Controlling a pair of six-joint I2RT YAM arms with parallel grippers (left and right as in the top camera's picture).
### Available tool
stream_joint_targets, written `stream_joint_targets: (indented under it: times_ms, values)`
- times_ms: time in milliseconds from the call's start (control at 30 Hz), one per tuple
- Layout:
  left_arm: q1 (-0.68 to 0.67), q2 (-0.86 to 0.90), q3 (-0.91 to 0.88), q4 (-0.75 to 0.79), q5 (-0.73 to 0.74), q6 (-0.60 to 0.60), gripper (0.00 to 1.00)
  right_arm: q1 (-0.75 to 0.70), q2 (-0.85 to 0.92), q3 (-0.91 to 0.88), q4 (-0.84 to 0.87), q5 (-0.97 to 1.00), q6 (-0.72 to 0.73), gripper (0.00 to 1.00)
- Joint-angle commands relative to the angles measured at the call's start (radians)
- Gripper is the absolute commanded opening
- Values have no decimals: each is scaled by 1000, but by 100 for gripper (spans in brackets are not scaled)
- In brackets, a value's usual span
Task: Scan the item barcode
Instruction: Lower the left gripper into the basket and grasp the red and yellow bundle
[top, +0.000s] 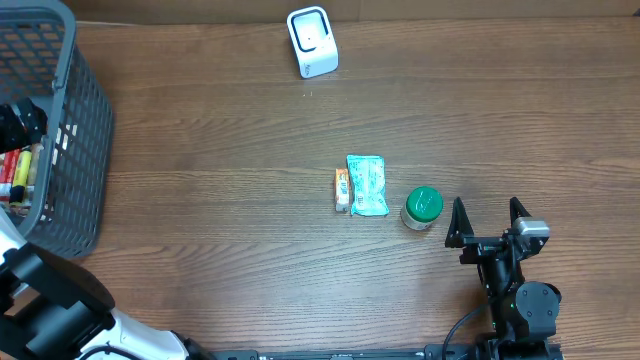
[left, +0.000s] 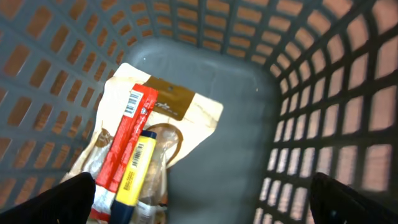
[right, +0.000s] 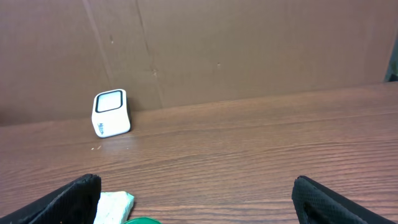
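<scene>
**Grippers both wide open, no item picked yet**

Your left gripper (left: 211, 198) hangs inside the grey plastic lattice basket (left: 323, 93) with its jaws fully apart and nothing between them. Your right gripper (top: 489, 222) is equally wide and empty, over the table just beside the round green-lidded jar (top: 422, 206).

The items to scan lie on the basket floor. A long red stick packet (left: 124, 140) touches a yellow tube (left: 134, 173), and both rest on a flat beige pouch with a brown label (left: 186, 111). I judge the red packet is the easiest one, because it lies uppermost and its white patch with bars faces up.

Come down over its middle and close across the narrow width. Take care that you do not pinch the yellow tube together with it. Then bring the bars toward the window of the white box-shaped scanner (top: 312, 41) at the far side of the table.

The lower ends of the packet and the tube are cut off by the frame edge. The bars are too small to say if they are a true barcode. From overhead, the left gripper and the frame edge hide part of the basket's contents.
</scene>
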Motion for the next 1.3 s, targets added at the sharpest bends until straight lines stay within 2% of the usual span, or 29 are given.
stream_joint_targets:
  times_ms: [0,200,433,633,867,1267]
  values:
    - [6,44,-18,2,-65,153,100,-3,-10,-11,6,2,-4,100]
    - [7,47,-18,9,-166,285,100,-3,-10,-11,6,2,-4,100]
    - [35,76,-18,3,-166,284,100,-3,-10,-11,7,2,-4,100]
    - [95,176,-18,8,-71,290,100,-3,-10,-11,7,2,-4,100]
    - [106,270,-18,47,-69,319,100,-3,-10,-11,6,2,-4,100]
    - [105,278,-16,133,-71,325,100,-3,-10,-11,6,2,-4,100]
